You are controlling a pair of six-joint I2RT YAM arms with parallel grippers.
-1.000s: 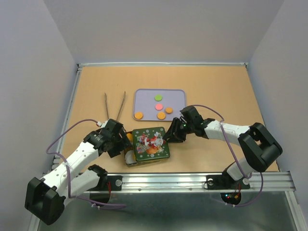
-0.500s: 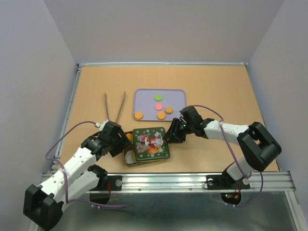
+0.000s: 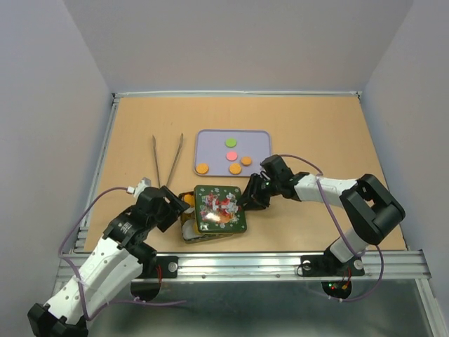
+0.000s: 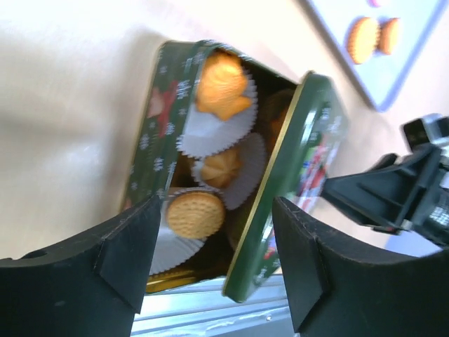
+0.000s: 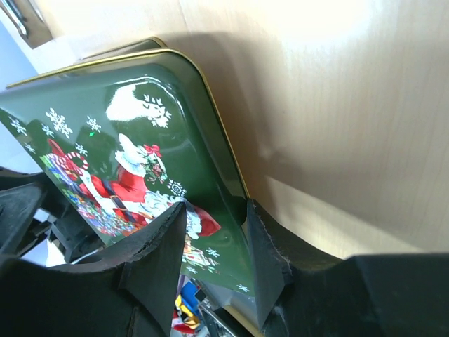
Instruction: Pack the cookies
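The cookies are flat discs on the lilac tray [image 3: 210, 140]: a green one [image 3: 230, 142], a pink one [image 3: 232, 155] and three orange ones [image 3: 246, 161]; two orange ones [image 4: 363, 38] show in the left wrist view. A green Christmas tin [image 3: 188, 226] stands near the front, its picture lid [image 3: 219, 208] tilted over it. My right gripper [image 3: 247, 200] [image 5: 215, 205] is part open around the lid's right rim, one finger on top and one beneath. My left gripper [image 3: 175, 208] [image 4: 216, 203] stands open, straddling the tin's left end.
Inside the tin [image 4: 151, 140] lie baked biscuits [image 4: 195, 214] in white paper cups [image 4: 210, 130]. Metal tongs [image 3: 168, 158] lie left of the tray. A metal rail [image 3: 280, 261] runs along the near edge, close below the tin.
My left arm's elbow has swung down toward the near edge, and its gripper has risen slightly and turned at the tin's end. The right gripper and the lid have barely moved.
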